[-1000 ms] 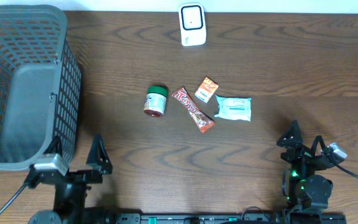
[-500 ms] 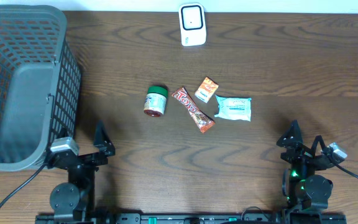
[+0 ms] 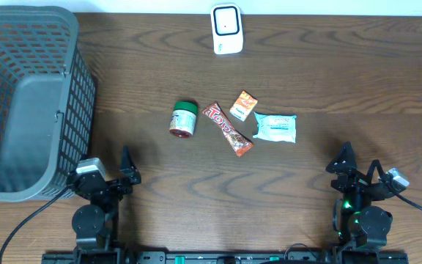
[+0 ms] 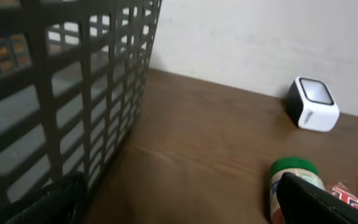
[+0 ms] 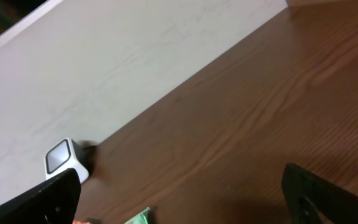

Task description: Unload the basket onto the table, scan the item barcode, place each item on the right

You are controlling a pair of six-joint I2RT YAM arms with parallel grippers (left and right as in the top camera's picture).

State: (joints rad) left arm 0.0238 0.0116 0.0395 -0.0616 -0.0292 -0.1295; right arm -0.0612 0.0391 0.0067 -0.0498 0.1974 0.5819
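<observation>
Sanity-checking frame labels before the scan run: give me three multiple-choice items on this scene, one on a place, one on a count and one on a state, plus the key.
1. Where does the barcode scanner stand on the table?
A) at the far edge, beyond the items
B) at the near edge
C) in among the items

2. How many items lie mid-table?
A) two
B) four
C) six

3. How are the left gripper and the right gripper?
A) both open, empty
B) left shut on an item
C) right shut on an item

Key:
1 A: it stands alone by the far edge.
2 B: green-lidded jar, candy bar, orange packet, pale blue packet.
3 A: both sit at the near edge, with nothing between their fingers.
</observation>
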